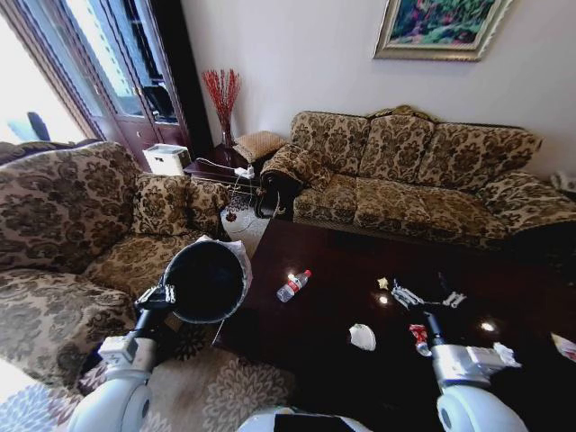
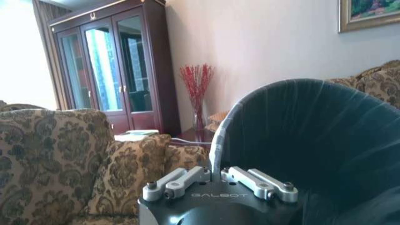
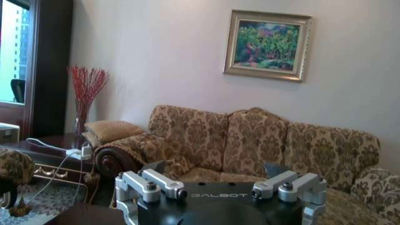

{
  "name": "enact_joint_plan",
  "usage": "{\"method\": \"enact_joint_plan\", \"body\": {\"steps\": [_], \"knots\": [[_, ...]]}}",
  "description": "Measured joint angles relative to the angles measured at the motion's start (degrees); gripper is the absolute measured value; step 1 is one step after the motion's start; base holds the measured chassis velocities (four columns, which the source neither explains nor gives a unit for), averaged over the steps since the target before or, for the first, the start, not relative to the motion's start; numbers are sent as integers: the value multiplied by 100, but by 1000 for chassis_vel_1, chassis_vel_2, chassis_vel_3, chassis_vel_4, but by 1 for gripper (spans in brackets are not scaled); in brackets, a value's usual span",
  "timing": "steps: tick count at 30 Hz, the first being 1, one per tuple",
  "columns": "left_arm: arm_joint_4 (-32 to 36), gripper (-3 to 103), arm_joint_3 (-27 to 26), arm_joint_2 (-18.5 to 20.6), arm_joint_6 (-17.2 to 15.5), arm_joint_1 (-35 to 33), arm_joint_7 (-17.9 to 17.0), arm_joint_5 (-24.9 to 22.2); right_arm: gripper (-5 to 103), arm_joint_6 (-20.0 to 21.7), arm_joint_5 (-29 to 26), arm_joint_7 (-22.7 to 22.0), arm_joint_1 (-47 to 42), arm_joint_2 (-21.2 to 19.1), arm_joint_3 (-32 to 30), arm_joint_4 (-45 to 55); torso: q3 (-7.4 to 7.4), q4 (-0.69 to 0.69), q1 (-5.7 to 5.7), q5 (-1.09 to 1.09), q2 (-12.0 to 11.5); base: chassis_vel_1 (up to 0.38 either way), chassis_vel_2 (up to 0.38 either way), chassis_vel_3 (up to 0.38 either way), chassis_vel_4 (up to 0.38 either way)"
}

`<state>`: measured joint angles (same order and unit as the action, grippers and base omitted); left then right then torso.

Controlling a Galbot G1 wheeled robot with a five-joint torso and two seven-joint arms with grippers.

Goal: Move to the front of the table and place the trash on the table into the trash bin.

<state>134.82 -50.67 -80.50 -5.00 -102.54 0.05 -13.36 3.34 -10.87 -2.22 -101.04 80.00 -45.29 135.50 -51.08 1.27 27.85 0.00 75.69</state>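
The dark glossy table (image 1: 324, 360) lies in front of me. On it are a clear bottle with a red label (image 1: 293, 285), a crumpled white tissue (image 1: 363, 337), a crushed red can (image 1: 419, 337) and a tiny yellowish scrap (image 1: 382, 283). My left gripper (image 1: 157, 294) is shut on the rim of the black trash bin (image 1: 207, 281), held tilted beside the table's left edge. In the left wrist view the left gripper (image 2: 218, 177) clamps the trash bin's (image 2: 312, 140) lined rim. My right gripper (image 1: 429, 298) hovers open over the table, above the can. In the right wrist view the right gripper (image 3: 214, 169) holds nothing.
A patterned armchair (image 1: 63, 234) stands at the left and a long sofa (image 1: 423, 171) behind the table. A small cluttered side table (image 1: 220, 169) with a vase of red twigs (image 1: 222, 99) fills the far corner. A wrapper (image 1: 564, 346) lies at the table's right edge.
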Motion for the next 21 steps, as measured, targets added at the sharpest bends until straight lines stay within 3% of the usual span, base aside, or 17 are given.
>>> {"method": "enact_joint_plan", "body": {"steps": [5,8,9,11,12,16,21], "knots": [[3,2,-92,40,-13,36,3,-154,100,14,-39,10,3,-2,-55,1,0,0,0,-1,0,0,0,0,0],[60,2,-515,214,-59,204,-14,-754,100,66,-208,53,16,-27,-266,7,0,0,0,2,0,0,0,0,0],[60,2,-515,214,-59,204,-14,-754,100,66,-208,53,16,-27,-266,7,0,0,0,2,0,0,0,0,0],[102,2,-890,368,-105,350,-31,-1291,100,186,-592,164,52,-90,-744,35,0,0,0,-1,0,0,0,0,0],[102,2,-890,368,-105,350,-31,-1291,100,186,-592,164,52,-90,-744,35,0,0,0,-1,0,0,0,0,0],[176,2,-1467,575,-121,527,-15,-2068,100,407,-1297,374,119,-208,-1607,93,0,-1,0,2,0,0,0,0,0],[232,2,-1567,602,-62,461,124,-2191,100,467,-1672,603,102,-259,-1905,192,0,0,0,-2,0,0,0,0,0]]}}
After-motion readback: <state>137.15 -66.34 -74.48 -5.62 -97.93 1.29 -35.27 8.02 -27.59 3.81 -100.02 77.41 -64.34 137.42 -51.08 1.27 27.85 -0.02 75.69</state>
